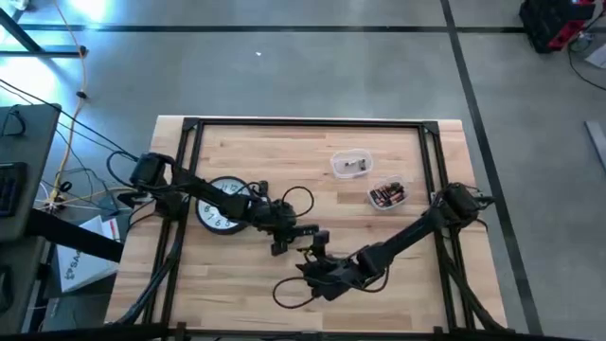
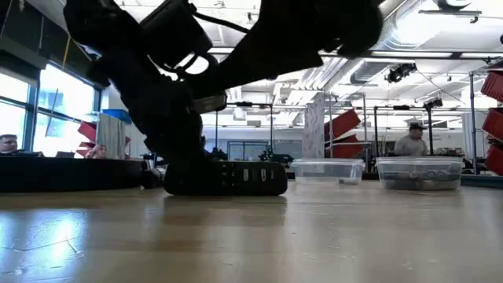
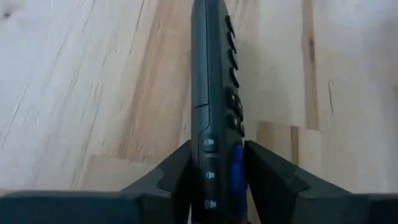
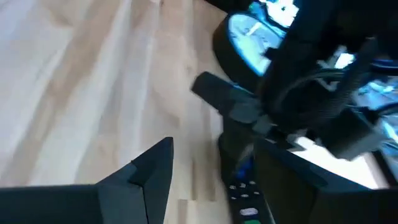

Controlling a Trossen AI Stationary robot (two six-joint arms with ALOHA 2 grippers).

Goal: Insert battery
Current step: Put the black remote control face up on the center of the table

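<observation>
From above, we see the left hand (image 1: 305, 230) clamped on the remote (image 1: 299, 230) mid-counter (image 1: 379, 275); the left wrist shows it stiff, light, slick, best gripped by its edges; the right hand (image 4: 205, 180) hovers beside, fingers apart.

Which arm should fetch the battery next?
Right, probably. The left gripper is shut on the remote, holding it on edge. The right gripper is open, empty, and on the side of the battery containers.
</observation>
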